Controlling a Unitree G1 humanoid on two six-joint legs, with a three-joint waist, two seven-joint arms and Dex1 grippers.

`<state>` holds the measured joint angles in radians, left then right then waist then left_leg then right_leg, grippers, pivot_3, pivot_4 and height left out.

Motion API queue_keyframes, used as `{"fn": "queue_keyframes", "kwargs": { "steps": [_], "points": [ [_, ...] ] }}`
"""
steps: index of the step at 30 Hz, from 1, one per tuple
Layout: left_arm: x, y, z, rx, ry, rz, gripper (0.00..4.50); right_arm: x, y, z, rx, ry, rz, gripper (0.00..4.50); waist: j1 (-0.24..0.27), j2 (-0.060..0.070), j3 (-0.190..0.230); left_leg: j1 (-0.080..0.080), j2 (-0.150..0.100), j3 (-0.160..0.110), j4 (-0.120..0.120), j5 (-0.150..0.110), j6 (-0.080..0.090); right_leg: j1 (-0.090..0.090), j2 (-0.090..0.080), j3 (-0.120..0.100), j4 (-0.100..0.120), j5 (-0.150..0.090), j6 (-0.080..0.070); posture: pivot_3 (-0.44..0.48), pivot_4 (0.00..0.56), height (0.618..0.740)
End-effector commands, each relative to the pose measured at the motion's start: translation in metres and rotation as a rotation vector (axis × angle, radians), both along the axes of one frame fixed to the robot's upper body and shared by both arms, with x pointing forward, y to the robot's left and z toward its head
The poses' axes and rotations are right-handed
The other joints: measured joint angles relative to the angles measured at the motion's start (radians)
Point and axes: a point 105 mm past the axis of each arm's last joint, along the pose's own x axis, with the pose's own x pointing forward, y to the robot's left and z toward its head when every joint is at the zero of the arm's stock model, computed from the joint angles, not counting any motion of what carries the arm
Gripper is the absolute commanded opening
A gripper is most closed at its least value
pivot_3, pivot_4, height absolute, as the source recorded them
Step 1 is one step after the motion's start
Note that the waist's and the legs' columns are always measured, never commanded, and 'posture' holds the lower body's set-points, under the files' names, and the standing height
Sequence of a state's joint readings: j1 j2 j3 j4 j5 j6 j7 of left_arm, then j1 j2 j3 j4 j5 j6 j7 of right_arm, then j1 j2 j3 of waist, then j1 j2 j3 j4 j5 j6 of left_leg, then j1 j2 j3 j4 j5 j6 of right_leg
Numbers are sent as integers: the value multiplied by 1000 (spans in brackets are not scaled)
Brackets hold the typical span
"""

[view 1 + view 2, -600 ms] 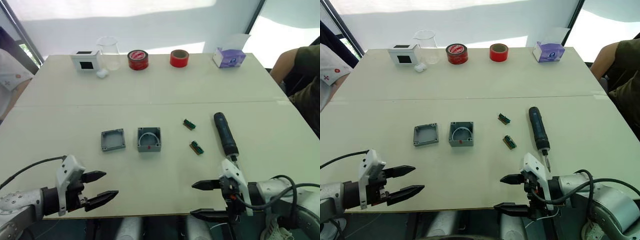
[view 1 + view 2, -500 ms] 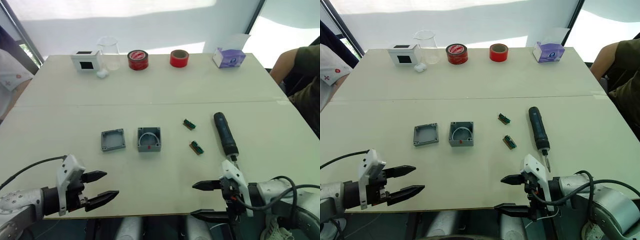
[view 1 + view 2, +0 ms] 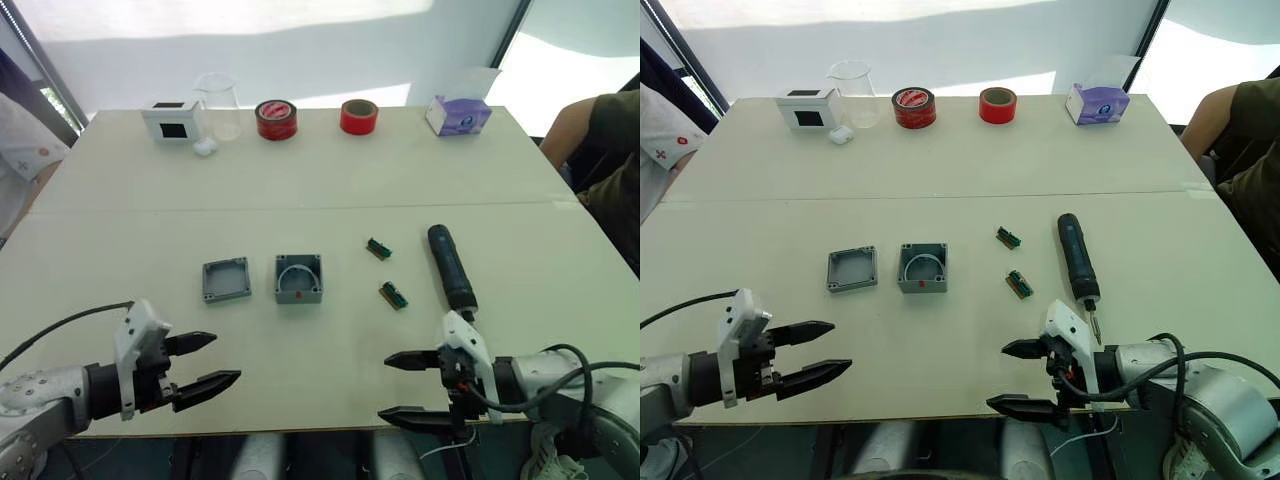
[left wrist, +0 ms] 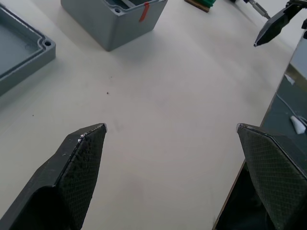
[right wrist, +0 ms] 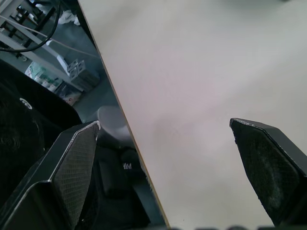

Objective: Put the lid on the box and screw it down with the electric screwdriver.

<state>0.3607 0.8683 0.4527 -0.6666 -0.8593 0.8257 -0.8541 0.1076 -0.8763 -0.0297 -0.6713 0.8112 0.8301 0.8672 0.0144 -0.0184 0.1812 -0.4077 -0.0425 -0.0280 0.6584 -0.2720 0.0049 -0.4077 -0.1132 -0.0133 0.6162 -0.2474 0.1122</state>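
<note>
Still at step one, nothing grasped: lid (image 3: pixel 226 280) lies flat just left of the box (image 3: pixel 298 278), mid bench (image 3: pixel 330 180). Electric screwdriver (image 3: pixel 452 268) lies to the right. Left pincer (image 3: pixel 208 362) & right pincer (image 3: pixel 412 385) both gape empty near the front edge. Next, prob. left reaches fwd for the lid.

Matt grey plastic box (image 3: pixel 298 279), smooth matt table (image 3: pixel 300 180), glossy red tape (image 3: pixel 275 119)
</note>
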Motion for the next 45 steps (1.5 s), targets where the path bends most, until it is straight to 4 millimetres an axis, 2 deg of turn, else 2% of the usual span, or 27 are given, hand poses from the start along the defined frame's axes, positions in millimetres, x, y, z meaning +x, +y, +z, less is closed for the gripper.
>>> {"fn": "queue_keyframes", "kwargs": {
  "steps": [1,3,5,8,11,14,18,20,23,30,34,40,43,45],
  "points": [
    [14,7,15,81,-85,16,4449,10,3,14,5,-77,-20,4500,1,0,0,0,0,0,0,0,0,0,0,0,0,0,0,0,150,740],
    [27,8,33,103,-142,24,4449,16,4,22,17,-87,-41,4500,3,0,0,0,0,0,0,0,0,0,0,0,0,0,0,0,150,740],
    [45,6,58,195,-274,-10,4449,24,3,31,27,-51,-96,4500,2,0,0,0,0,-1,1,0,0,0,1,0,1,0,0,0,150,740],
    [70,1,82,321,-399,-83,4449,34,12,49,81,-93,-122,4500,0,0,0,-1,0,-1,2,0,0,0,1,-1,1,0,0,0,150,740],
    [92,-6,93,421,-510,-161,4449,40,22,59,93,-152,-128,4500,-1,2,0,-1,-1,0,2,0,0,0,1,-1,2,1,1,0,150,740],
    [111,-36,99,416,-553,-378,4449,44,32,65,95,-218,-134,4500,0,2,1,-1,-1,1,2,0,1,-1,2,0,4,2,4,0,150,740],
    [118,-74,91,423,-380,-617,4449,46,34,61,78,-245,-170,4500,2,-1,1,-3,-3,-1,5,-1,2,0,2,0,5,4,7,0,150,740],
    [116,-81,88,442,-349,-680,4449,47,35,60,71,-253,-179,4500,-8,-1,1,-3,-3,0,7,-1,4,1,2,1,5,4,8,0,150,740],
    [117,-96,71,485,-244,-717,4449,46,35,55,48,-268,-195,4500,-22,-1,2,-2,-3,3,7,-3,6,-2,2,5,7,2,11,0,150,740],
    [115,-105,54,561,-185,-784,4449,45,34,50,23,-276,-207,4500,-26,-1,2,-2,-2,3,7,-3,6,-4,3,6,12,1,12,0,150,740],
    [125,-105,31,677,-114,-721,4449,43,34,47,22,-277,-216,4500,-17,-1,2,-2,-3,3,9,-3,6,-3,2,6,12,1,12,0,150,740],
    [126,-117,25,646,-84,-717,4449,45,34,44,29,-278,-239,4500,-18,-1,2,-2,-3,2,9,-3,6,-3,2,6,13,1,12,0,150,740],
    [126,-119,21,654,-89,-721,3789,45,34,42,31,-277,-243,4500,-19,-1,2,-2,-3,2,9,-3,6,-3,2,6,13,1,12,0,150,740],
    [126,-119,21,657,-93,-735,3005,45,33,42,32,-277,-246,4500,-21,-1,2,-2,-3,2,9,-3,6,-3,2,6,13,1,12,0,150,740]
  ]
}}
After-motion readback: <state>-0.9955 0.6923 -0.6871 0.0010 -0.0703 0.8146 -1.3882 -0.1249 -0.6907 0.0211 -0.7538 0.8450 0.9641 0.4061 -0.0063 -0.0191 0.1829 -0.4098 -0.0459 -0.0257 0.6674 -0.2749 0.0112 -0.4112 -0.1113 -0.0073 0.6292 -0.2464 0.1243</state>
